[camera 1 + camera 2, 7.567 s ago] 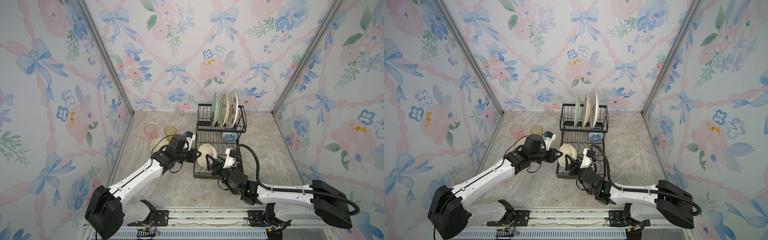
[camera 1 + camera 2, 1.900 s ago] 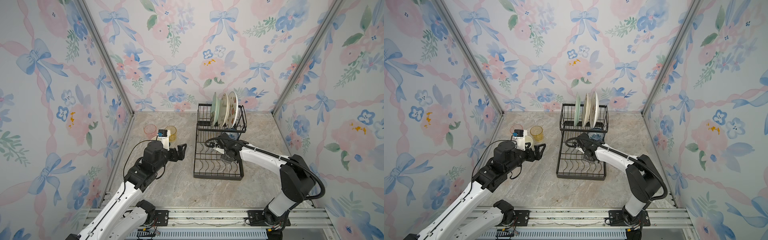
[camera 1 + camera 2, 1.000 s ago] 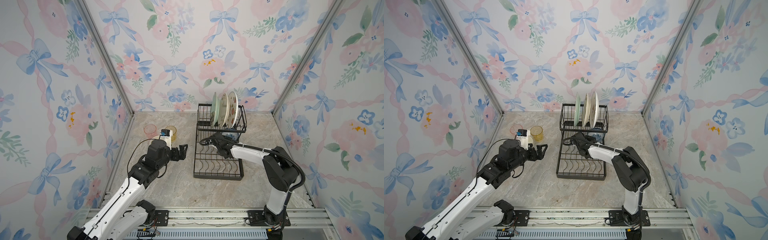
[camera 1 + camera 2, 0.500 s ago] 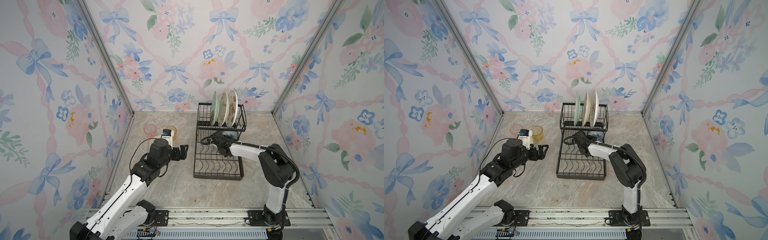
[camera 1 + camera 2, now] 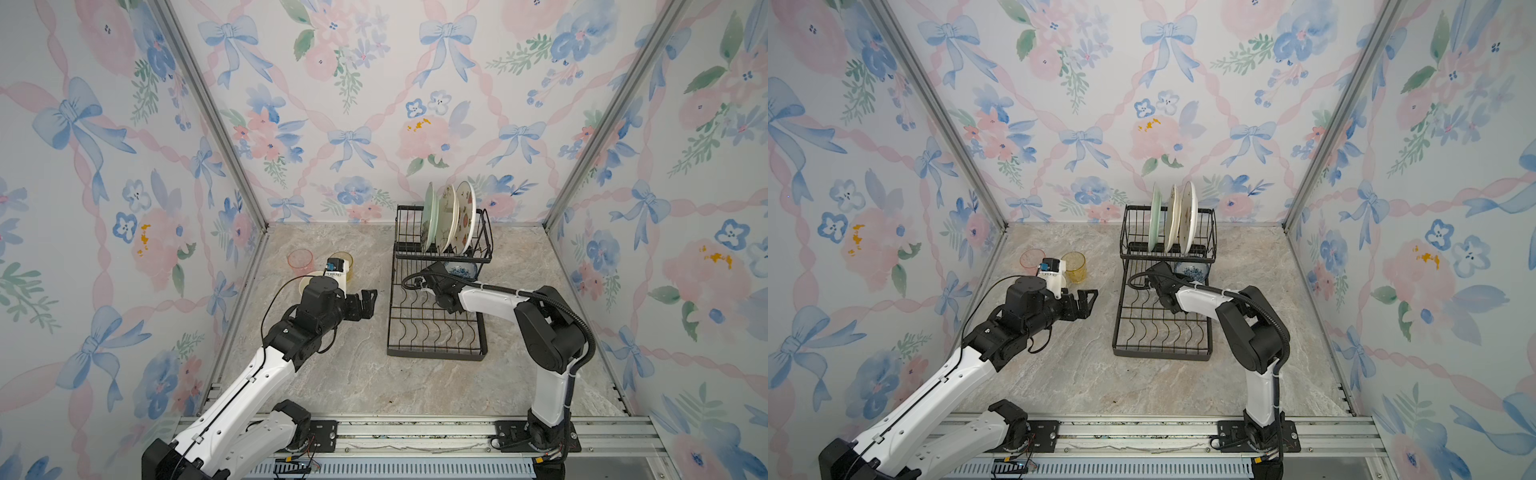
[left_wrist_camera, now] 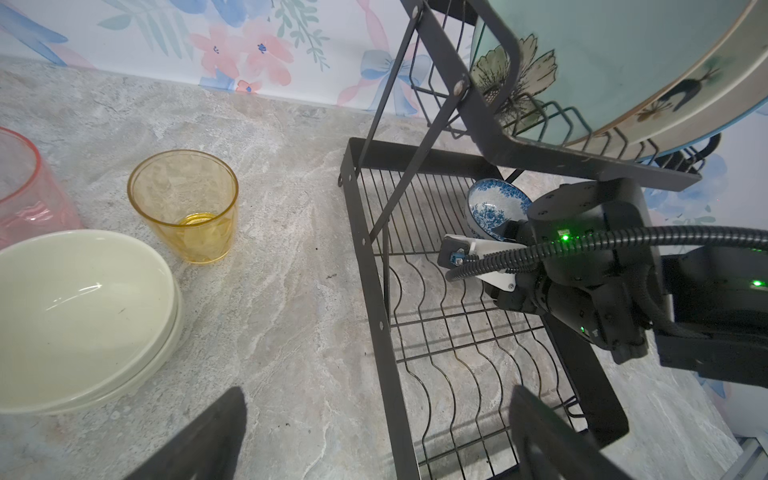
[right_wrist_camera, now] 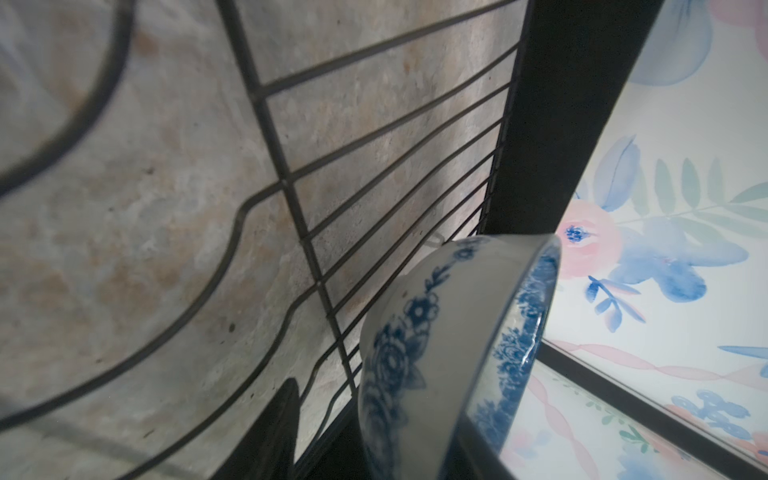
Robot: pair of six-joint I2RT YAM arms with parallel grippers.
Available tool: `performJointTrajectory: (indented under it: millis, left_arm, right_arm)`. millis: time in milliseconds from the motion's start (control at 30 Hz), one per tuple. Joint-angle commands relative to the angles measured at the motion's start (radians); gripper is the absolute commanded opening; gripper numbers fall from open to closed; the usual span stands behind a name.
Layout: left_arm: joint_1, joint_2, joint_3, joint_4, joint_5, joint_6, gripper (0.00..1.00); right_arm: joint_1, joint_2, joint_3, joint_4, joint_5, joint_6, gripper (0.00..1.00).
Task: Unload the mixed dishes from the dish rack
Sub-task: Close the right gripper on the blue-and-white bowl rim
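The black wire dish rack (image 5: 436, 353) stands right of centre. Its upper shelf holds a mint-green plate (image 5: 429, 216) and two cream plates (image 5: 465, 216) on edge. A blue-patterned bowl (image 5: 459, 270) (image 6: 494, 208) leans at the back of the lower tray. My right gripper (image 7: 382, 415) reaches under the shelf and straddles the bowl's wall, one finger inside; the outer finger (image 7: 278, 432) stands a little apart from the wall. My left gripper (image 5: 368, 301) (image 6: 376, 399) hovers open and empty by the rack's left rim.
Left of the rack on the marble floor stand a pink tumbler (image 6: 25, 191), an amber tumbler (image 6: 185, 203) and two stacked cream bowls (image 6: 79, 316). Papered walls close in the left, back and right. The front of the lower tray (image 5: 1160, 332) holds only wavy wires.
My right gripper has pushed further under the upper shelf and its jaws have narrowed around the blue-patterned bowl's wall. My left arm has moved aside and slightly up, and its gripper has opened wide.
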Motion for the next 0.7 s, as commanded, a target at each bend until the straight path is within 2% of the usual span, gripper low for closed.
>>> performJointTrajectory:
  millis: [0, 267, 300, 367, 400, 667]
  left_arm:
    - [0.003, -0.007, 0.019, 0.017, 0.003, -0.011, 0.98]
    - [0.004, -0.013, 0.014, 0.017, -0.002, -0.013, 0.98]
    - [0.004, -0.013, 0.013, 0.018, -0.001, -0.014, 0.98]
    - [0.004, -0.013, 0.013, 0.017, -0.002, -0.014, 0.98]
    - [0.003, -0.013, 0.012, 0.017, -0.001, -0.014, 0.98]
    - [0.003, -0.014, 0.011, 0.017, -0.005, -0.015, 0.98]
  right_arm:
    - [-0.007, 0.013, 0.030, 0.015, 0.025, -0.006, 0.45]
    - [0.002, 0.010, 0.048, -0.024, 0.043, 0.019, 0.35]
    - [0.001, 0.011, 0.047, -0.027, 0.044, 0.021, 0.33]
    - [0.005, 0.016, 0.044, -0.025, 0.057, 0.022, 0.22]
    - [0.007, 0.018, 0.043, -0.024, 0.063, 0.024, 0.20]
    - [0.032, 0.006, 0.038, -0.023, 0.098, 0.054, 0.19]
